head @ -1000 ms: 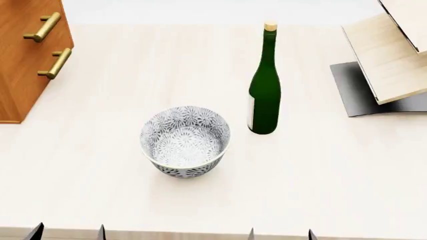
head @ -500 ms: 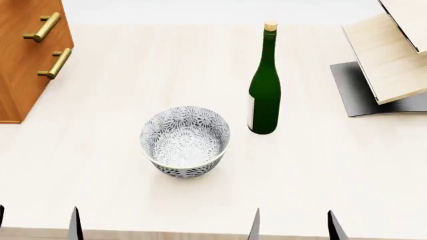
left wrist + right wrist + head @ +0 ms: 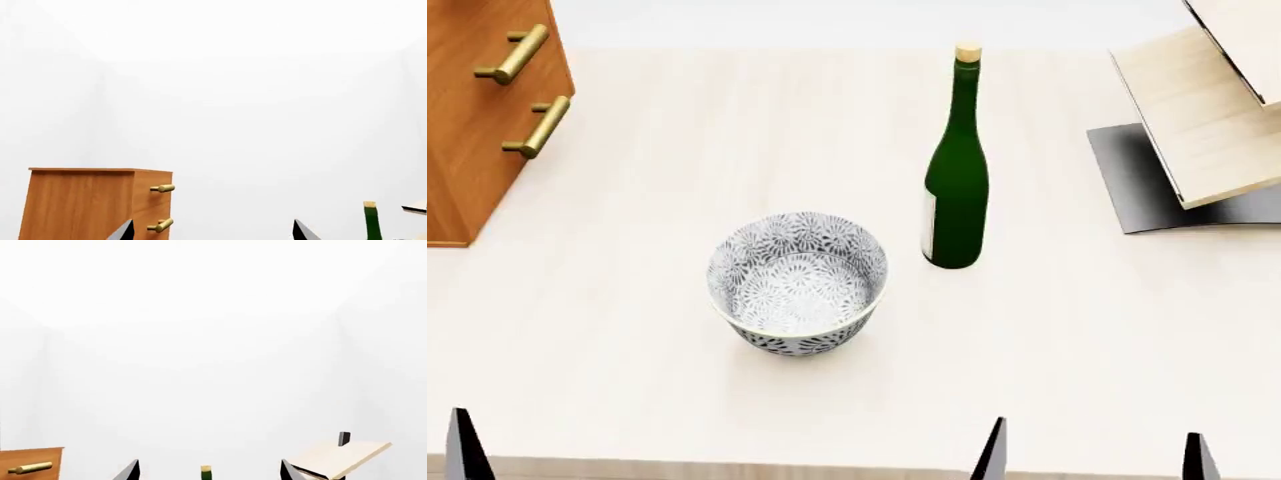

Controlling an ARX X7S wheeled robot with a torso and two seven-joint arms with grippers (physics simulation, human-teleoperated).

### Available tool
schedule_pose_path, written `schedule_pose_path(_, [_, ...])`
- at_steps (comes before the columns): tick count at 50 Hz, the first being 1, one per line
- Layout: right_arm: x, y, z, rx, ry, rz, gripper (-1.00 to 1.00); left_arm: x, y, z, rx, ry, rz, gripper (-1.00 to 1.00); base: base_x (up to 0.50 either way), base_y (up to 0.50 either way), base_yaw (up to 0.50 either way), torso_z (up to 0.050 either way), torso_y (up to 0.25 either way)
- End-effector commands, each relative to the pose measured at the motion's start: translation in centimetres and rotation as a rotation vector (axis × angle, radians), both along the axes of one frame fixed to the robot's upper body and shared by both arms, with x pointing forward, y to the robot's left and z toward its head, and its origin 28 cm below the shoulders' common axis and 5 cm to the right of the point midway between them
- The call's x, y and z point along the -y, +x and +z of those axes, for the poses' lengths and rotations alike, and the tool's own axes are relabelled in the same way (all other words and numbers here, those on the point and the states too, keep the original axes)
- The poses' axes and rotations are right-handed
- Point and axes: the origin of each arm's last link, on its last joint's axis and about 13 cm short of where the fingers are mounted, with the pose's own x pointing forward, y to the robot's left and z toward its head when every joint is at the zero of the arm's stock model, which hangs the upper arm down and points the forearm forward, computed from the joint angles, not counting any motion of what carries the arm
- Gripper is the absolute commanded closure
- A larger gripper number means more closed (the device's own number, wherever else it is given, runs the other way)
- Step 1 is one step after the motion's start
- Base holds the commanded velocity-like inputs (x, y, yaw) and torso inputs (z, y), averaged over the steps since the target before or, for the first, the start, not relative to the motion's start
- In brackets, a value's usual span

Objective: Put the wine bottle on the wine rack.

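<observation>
The wine bottle (image 3: pixel 957 180) stands upright mid-table, dark green with a tan cork; its top also shows in the left wrist view (image 3: pixel 372 222) and the right wrist view (image 3: pixel 206 473). The wine rack (image 3: pixel 1208 110), slanted pale boards on a grey base, sits at the far right, apart from the bottle. My right gripper (image 3: pixel 1094 460) is open at the near table edge, well short of the bottle, with the cork framed between its fingers in the wrist view (image 3: pixel 209 474). My left gripper (image 3: pixel 212 235) is open and holds nothing; only one fingertip (image 3: pixel 465 452) shows in the head view.
A patterned blue-and-white bowl (image 3: pixel 798 280) stands left of the bottle, nearer me. A brown wooden cabinet (image 3: pixel 481 100) with brass handles occupies the far left corner.
Both grippers' fingertips have risen at the bottom of the head view. The left pair has shifted left, the right pair right, and the fingers stand wider apart. Bottle, bowl and rack are unmoved.
</observation>
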Motion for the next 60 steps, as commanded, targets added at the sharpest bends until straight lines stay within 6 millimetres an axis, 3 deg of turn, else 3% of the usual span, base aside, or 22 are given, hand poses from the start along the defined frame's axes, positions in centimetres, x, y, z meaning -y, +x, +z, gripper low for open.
schedule_pose_path(1, [0.12,-0.46,0.13,0.106,0.017,-0.012,-1.0,0.03,-0.77,0.33,0.107,-0.005,0.014,-1.0,0.0,0.0,0.0,0.0,0.0])
schedule_pose_path(60, [0.0,-0.12,-0.28,0.047,0.029,0.022,-1.0,0.29,-0.76,0.27,0.092,0.014,0.008,-1.0,0.14,0.0,0.0,0.0,0.0])
